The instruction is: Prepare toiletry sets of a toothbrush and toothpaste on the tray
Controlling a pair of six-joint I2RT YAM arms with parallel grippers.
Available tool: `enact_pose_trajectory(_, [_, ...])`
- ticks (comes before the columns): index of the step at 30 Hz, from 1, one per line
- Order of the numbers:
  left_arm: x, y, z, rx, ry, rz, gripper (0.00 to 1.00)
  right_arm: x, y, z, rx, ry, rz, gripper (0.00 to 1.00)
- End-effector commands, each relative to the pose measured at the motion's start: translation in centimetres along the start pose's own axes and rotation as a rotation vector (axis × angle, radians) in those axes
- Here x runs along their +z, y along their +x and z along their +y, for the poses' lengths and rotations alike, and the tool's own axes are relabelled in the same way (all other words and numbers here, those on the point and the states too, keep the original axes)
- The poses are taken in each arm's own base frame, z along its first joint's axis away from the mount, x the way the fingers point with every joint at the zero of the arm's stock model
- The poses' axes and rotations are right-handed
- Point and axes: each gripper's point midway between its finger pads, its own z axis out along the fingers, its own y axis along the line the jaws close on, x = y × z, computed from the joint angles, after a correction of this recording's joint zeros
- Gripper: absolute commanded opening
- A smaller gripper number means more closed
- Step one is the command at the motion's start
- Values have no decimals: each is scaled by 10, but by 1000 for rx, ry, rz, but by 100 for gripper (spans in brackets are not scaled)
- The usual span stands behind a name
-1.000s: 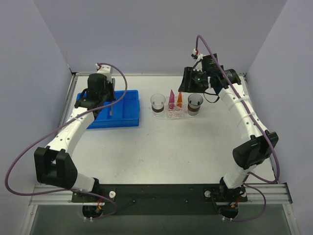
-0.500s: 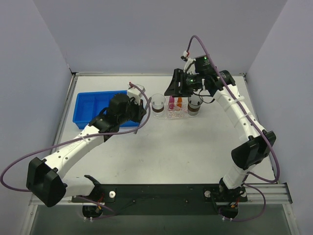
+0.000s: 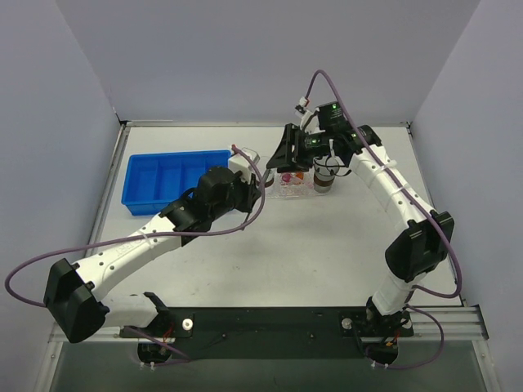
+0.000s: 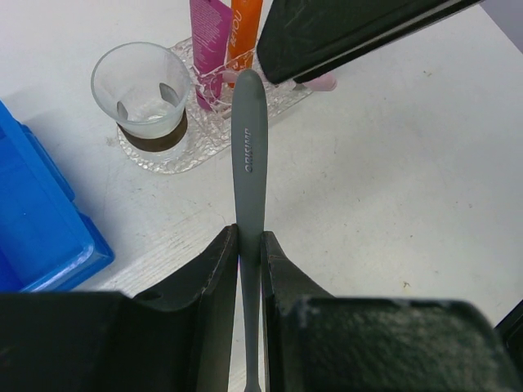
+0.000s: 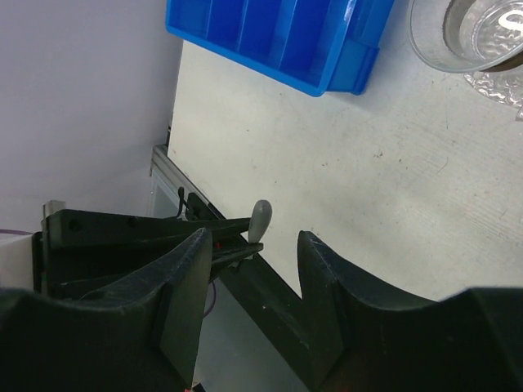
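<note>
I record the left gripper (image 4: pixel 249 245) clamped narrow on the toothbrush (image 4: pixel 249 147), which projects straight ahead of its fingers. The tip is in the air, well above the tray (image 4: pixel 204 139) with the pink toothpaste (image 4: pixel 208 24) and orange toothpaste (image 4: pixel 245 28). The blue bin (image 4: pixel 33 220) crowds the left; white table (image 4: pixel 392 204) stretches right. The right gripper (image 5: pixel 249 265), part open and holding nothing, hangs just ahead.

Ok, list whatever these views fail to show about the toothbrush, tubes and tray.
Toothbrush's lower end: left wrist view, cut by the bottom edge.
Pink tube and orange tube tops: cut by that view's top edge.
Tray's far end: covered by the right gripper.
</note>
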Motion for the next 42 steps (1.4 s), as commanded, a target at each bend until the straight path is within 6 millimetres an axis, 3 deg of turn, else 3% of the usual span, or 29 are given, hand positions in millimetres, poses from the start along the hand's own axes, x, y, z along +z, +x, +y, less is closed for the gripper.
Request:
enact_pose_trajectory(1, [-3, -41, -14, -18, 12, -110, 0, 7, 5, 2, 14, -33, 22, 42])
enact_pose_trajectory(18, [-8, -46, -27, -4, 2, -134, 0, 17, 21, -3, 24, -50, 81, 36])
enact_pose_trajectory(24, [-7, -48, -32, -2, 8, -139, 0, 18, 21, -2, 22, -55, 84, 25])
enact_pose_trajectory(28, [-6, -47, -32, 1, 8, -138, 0, 17, 21, -1, 23, -61, 86, 0])
enact_pose_trajectory(32, [-7, -47, -30, -21, -7, -137, 1, 15, 18, 0, 23, -64, 75, 0])
enact_pose_trajectory(34, [-8, -48, -28, -39, -16, -142, 18, 10, 14, 1, 25, -67, 51, 0])
enact_pose_trajectory(35, [-9, -50, -28, -61, -17, -147, 34, 9, 9, 3, 29, -76, 30, 0])
enact_pose_trajectory(38, [-14, -53, -27, -115, -10, -166, 61, -3, -8, 1, 64, -106, -48, 0])
enact_pose_trajectory(40, [-19, -60, -28, -163, 45, -184, 66, -15, -16, -2, 101, -142, -90, 0])
enact_pose_trajectory(41, [-20, -57, -29, -212, 76, -175, 67, -19, -27, 3, 77, -181, -137, 0])
enact_pose_trajectory(42, [-22, -66, -21, -251, 87, -202, 68, -27, -30, 9, 99, -215, -152, 0])
